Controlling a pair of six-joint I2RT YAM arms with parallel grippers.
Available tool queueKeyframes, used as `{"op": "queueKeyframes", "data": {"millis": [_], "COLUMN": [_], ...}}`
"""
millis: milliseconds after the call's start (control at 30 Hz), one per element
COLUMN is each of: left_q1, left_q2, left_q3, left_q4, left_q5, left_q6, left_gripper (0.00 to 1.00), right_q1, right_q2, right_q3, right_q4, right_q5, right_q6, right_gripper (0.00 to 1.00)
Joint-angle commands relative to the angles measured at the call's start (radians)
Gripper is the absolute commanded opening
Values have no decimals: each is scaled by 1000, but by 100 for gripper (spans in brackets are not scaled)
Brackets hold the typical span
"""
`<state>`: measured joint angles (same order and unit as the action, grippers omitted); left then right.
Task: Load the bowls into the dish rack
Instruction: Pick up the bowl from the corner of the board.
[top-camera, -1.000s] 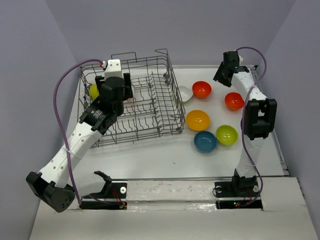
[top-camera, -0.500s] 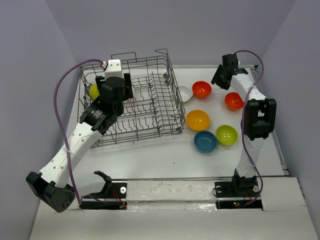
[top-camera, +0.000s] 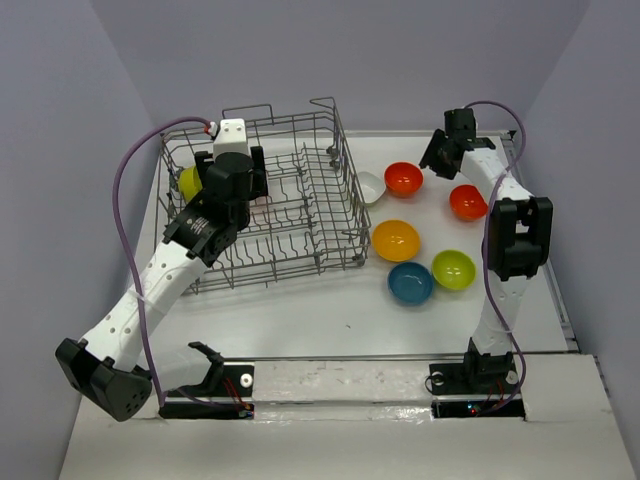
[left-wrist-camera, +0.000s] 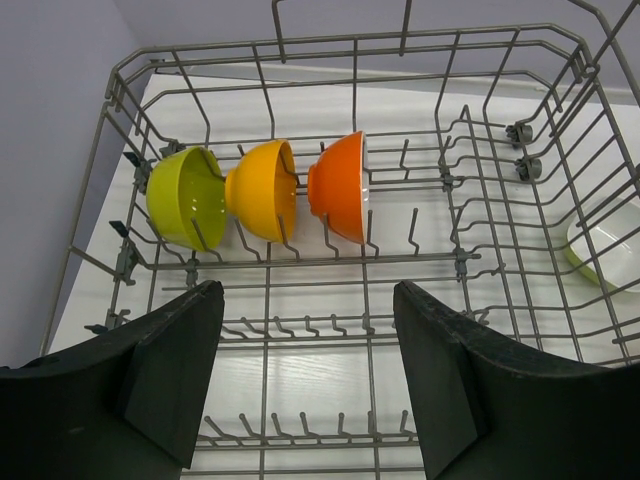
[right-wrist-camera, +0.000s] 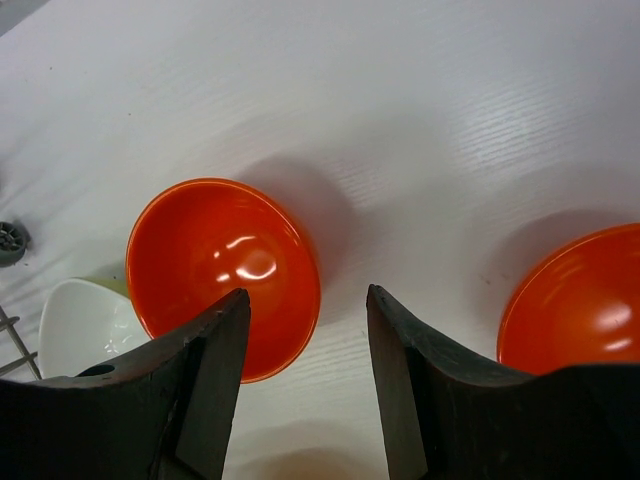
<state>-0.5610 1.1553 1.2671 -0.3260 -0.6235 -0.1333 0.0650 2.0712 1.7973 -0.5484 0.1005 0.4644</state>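
One red-orange bowl (right-wrist-camera: 215, 265) beneath right pincer (right-wrist-camera: 307, 300), jaws apart, left pincer (left-wrist-camera: 307, 295) apart over dish rack (left-wrist-camera: 354, 70)

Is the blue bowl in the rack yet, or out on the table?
Out: the blue bowl sits right way up on the table, outside the dish rack.

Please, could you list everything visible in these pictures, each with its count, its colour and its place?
dish rack: one, grey wire, left part of the table.
bowls in the rack: three, lime green, orange-yellow, red-orange, standing on edge in one row.
bowls on the table: six, white, two red-orange, orange-yellow, teal, lime green, right of the rack.
table: one, white, under everything.
left hand: one, black, open, above the rack.
right hand: one, black, open, above the red-orange bowls on the table.
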Motion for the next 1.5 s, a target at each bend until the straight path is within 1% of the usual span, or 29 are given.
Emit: {"op": "queueKeyframes", "data": {"millis": [0, 433, 900, 1333, 1467], "left_q1": [1, 1, 0, 1, 0], "left_q2": [-6, -5, -6, -5, -5], "left_q3": [-11, -14, -15, -15, -17], "left_q4": [39, 39, 42, 41, 41], "left_q5": [-2, -1, 2, 2, -1], "left_q6": [-15, -15, -15, -17, -15], "left_gripper": [79, 79, 79, 79, 79], "right_q1": [10, 38, 38, 38, 38], "right_q2": [-26, -6, 13, 69, 82], "right_q3": [-18, -44, -76, -38, -30], "right_q4": [45, 50, 57, 65, 65], "right_q5": [-19, -19, -7, -16, -19], "right_q6": [-6, -10, -6, -3, 0], "right_gripper": [56, 56, 56, 55, 52]}}
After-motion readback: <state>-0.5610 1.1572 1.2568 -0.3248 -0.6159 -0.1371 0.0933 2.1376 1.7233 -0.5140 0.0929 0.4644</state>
